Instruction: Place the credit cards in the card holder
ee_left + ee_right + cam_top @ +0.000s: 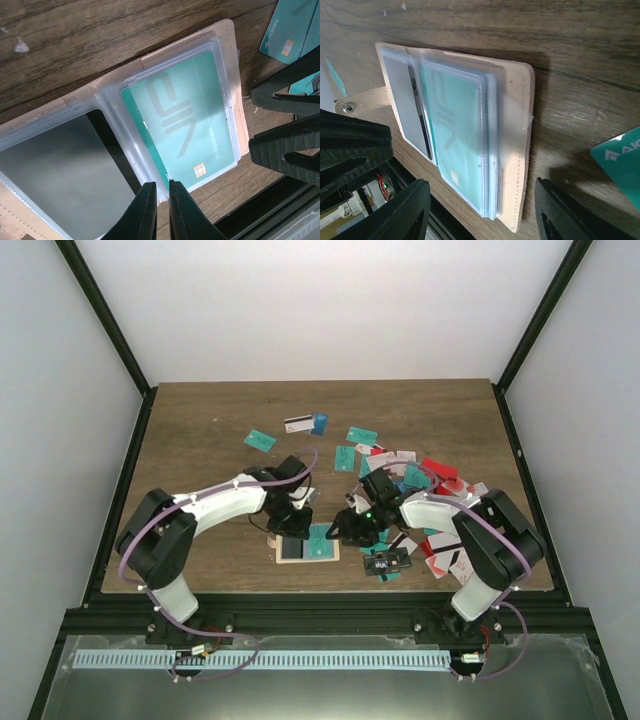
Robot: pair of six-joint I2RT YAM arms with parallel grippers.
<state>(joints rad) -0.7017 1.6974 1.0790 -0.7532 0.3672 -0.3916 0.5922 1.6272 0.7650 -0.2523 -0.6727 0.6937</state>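
A teal card (pixel 185 120) sat sleeved in the holder (pixel 240 110). Left gripper (pixel 161 197) hovered shut above its edge; right gripper (pixel 482 212) gaped empty, probably needing another card from the counter (pixel 570 40).

Top view: even, soft overhead light. White walls are bright, nearly washed out at the top of the frame. Bench (pixel 200 440) is mid-tone with only faint, short shadows, and small detail is mushy.

Left wrist view: bright, with milky glare on the clear sleeves of the card holder (pixel 242 120). The lower-left sleeve reads dull grey. Left hand (pixel 161 186) is dark and soft-edged at the bottom of the frame.

Right wrist view: strong light. A hard dark shadow runs along the holder's upper right edge. Wood grain is sharp at the top of the frame. Right hand (pixel 480 200) is black and out of focus in the lower corners.
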